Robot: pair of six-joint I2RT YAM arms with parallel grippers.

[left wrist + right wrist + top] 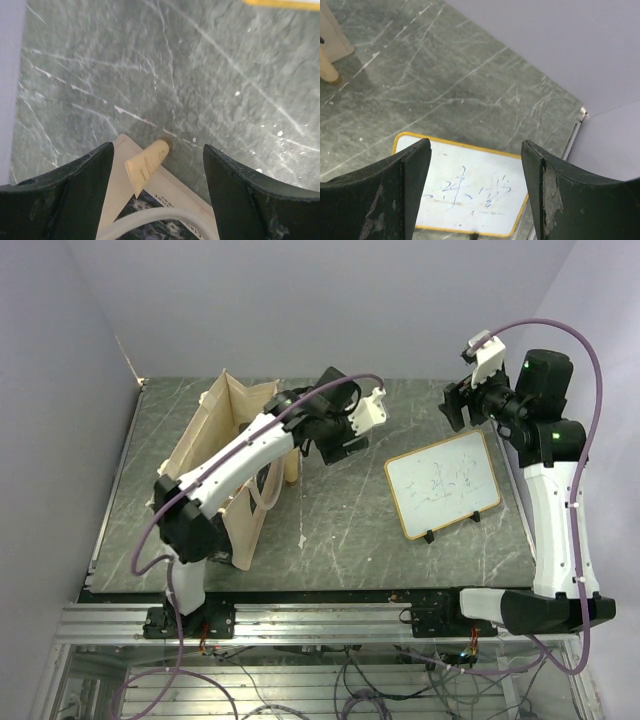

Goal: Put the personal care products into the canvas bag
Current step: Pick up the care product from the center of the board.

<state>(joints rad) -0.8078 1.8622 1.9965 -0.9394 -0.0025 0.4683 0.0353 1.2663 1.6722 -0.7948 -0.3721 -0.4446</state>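
Jaws apart and empty like the right gripper's [475, 145], the left gripper [157, 147] hangs over a cream tube [147, 166] propped against the canvas bag [203, 445], needing a square, centred descent.

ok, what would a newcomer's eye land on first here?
The beige canvas bag at the table's left, with the left arm reaching across it. Next, the scribbled-on whiteboard propped right of centre. Under the left claw, open, a cream tube rests against the bag's side, cap end on the table.
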